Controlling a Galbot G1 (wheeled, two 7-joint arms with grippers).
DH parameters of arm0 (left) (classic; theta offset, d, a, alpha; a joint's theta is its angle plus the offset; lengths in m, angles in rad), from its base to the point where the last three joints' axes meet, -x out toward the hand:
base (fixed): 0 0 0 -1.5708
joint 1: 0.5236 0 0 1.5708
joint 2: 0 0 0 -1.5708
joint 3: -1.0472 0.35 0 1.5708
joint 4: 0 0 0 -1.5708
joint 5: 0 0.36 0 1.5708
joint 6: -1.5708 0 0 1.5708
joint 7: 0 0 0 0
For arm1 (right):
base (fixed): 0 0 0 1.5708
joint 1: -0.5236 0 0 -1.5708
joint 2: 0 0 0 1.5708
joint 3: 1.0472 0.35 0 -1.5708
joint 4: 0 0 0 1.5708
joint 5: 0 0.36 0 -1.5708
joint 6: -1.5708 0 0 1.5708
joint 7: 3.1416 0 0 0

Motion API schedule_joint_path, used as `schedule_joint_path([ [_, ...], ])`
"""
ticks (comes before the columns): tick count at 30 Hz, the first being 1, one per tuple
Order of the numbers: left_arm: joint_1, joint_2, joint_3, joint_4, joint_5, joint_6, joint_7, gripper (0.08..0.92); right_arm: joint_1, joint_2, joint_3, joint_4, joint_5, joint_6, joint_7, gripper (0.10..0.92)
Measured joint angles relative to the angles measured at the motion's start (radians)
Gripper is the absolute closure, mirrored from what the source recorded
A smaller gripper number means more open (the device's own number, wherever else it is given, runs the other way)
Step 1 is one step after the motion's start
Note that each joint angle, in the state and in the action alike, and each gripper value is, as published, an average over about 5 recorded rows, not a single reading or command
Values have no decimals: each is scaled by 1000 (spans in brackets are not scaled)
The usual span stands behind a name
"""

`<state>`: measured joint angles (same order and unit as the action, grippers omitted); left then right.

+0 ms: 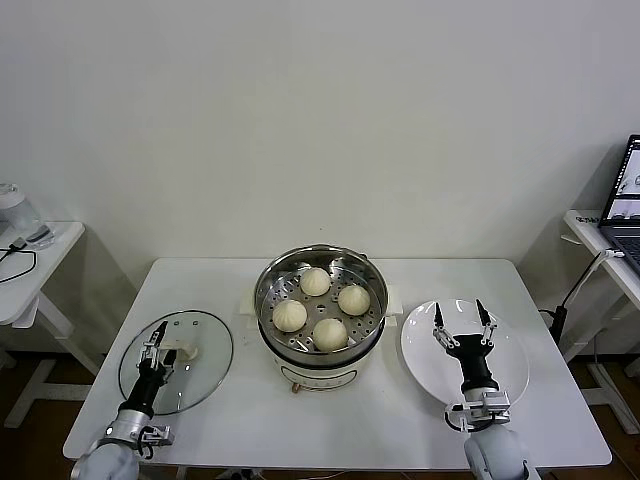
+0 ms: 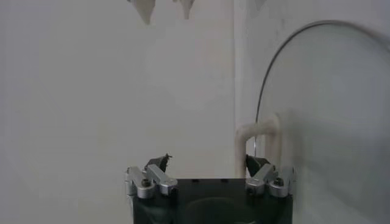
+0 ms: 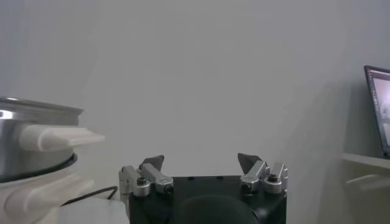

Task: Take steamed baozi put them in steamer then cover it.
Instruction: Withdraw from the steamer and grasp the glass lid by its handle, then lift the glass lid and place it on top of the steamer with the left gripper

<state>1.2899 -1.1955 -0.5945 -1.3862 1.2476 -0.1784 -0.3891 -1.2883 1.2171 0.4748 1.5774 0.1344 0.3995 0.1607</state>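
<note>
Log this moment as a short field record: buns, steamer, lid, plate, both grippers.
baozi: four steamed baozi on the perforated tray inside the steamer
steamer: uncovered, centre of the table
cover: glass lid lying flat on the table, on the steamer's left side
plate: white plate, bare, on the steamer's right side
left gripper: open, over the lid beside its handle, not gripping it
right gripper: open, above the plate, holding nothing
remaining step: cover not yet on the steamer

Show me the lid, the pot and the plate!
lid (image 1: 205, 368): head view, on its clear glass.
pot (image 1: 268, 283): head view, on its shiny steel rim.
plate (image 1: 425, 355): head view, on its bare white surface.
</note>
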Motion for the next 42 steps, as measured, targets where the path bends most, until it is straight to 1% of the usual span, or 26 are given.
schedule_joint_path([
  [5,-16,0,5,16,-2,7,7,183,0,-1,1,4,-1,0,0,203],
  [8,-19,1,6,21,-6,12,12,228,1,-1,1,5,-1,0,0,203],
  [25,-21,7,20,37,-43,15,48,715,6,6,0,10,-9,0,1,203],
  [28,-17,9,24,32,-57,10,54,788,6,9,-2,13,-11,0,1,203],
  [31,-10,12,23,21,-72,7,58,814,7,10,-3,15,-13,0,1,203],
  [36,12,23,10,-22,-105,17,69,814,10,10,-2,17,-13,-2,3,203],
  [42,57,48,-33,-156,-167,58,93,814,7,10,3,16,-8,-13,7,203],
])
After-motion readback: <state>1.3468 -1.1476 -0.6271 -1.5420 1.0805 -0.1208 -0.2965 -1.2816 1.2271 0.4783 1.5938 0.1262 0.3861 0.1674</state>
